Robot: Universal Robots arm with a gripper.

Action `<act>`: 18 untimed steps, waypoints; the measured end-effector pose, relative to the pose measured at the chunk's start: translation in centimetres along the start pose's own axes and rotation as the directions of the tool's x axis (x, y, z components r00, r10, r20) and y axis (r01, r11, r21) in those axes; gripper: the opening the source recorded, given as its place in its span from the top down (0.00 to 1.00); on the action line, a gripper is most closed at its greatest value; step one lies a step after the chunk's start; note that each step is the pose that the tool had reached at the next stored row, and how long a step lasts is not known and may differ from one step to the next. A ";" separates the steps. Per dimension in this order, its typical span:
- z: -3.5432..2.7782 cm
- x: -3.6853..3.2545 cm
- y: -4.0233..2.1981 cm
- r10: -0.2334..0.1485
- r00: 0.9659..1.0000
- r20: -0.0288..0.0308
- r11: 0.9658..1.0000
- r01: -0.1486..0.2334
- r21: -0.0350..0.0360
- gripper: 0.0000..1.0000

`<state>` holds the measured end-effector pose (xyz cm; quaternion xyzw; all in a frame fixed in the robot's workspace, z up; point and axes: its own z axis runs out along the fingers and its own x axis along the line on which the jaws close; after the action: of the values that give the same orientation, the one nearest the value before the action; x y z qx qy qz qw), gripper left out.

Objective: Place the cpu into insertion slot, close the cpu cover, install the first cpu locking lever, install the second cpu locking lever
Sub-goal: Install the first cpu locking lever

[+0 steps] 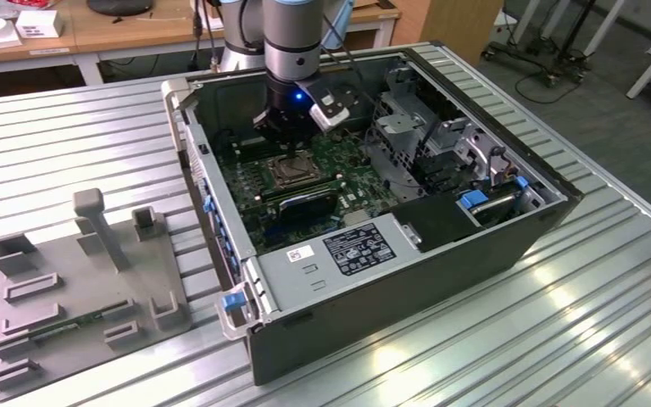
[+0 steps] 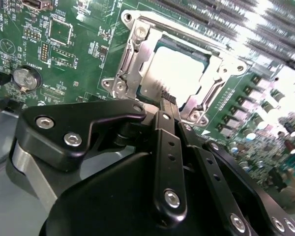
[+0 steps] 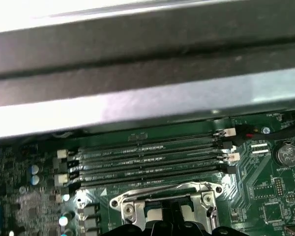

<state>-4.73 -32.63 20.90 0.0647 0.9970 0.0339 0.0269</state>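
Second wrist view puts the gripper (image 2: 168, 98) directly over the insertion slot (image 2: 132, 73), its black fingers (image 2: 163, 142) pressed together into one narrow tip, holding nothing, that touches or nearly touches the slot's near edge. The cpu (image 2: 179, 73) already lies seated in the slot, its pale metal top glaring under the light, and the cpu cover (image 2: 214, 66) appears to be down around it as a silvery frame; whether the locking levers are hooked I cannot tell. Seen from the exterior view, the arm descends into the open computer case (image 1: 439, 254), with the gripper (image 1: 292, 157) at about twelve o'clock of the slot (image 1: 288, 174), which sits near the middle of the green motherboard (image 1: 342, 165). The grey fixture tray (image 1: 77, 288) lies well apart on the slatted table (image 1: 552, 339), at about eight o'clock from the case. Judging from this, the main risk is the closed tip sliding off the thin metal frame and scraping the board's small components beside it, or pressing off-centre so the cover tilts and loads the chip unevenly. The memory slots (image 3: 147, 160) lie just beyond the socket in the first wrist view, close enough to be struck by a drifting fingertip.
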 end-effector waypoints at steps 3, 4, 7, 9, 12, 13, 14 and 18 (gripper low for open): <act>0.01 0.00 0.00 -0.022 1.000 -0.002 0.999 0.022 0.035 0.89; 0.01 0.00 0.00 -0.024 1.000 -0.002 0.999 0.024 0.035 0.89; 0.00 0.00 -0.01 -0.035 0.999 -0.003 0.999 0.035 0.035 0.89; 0.01 0.00 -0.02 -0.056 0.998 -0.005 0.998 0.057 0.034 0.89; 0.01 -0.01 -0.10 -0.081 0.997 -0.006 0.996 0.081 0.032 0.89; 0.01 -0.02 -0.15 -0.085 0.996 -0.007 0.996 0.085 0.032 0.89; 0.00 -0.03 -0.23 -0.088 0.996 -0.007 0.996 0.088 0.032 0.89; -0.02 -0.08 -0.60 -0.093 0.996 -0.007 0.995 0.094 0.035 0.89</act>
<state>-4.73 -33.24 20.89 0.0183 0.9994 0.0153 0.0247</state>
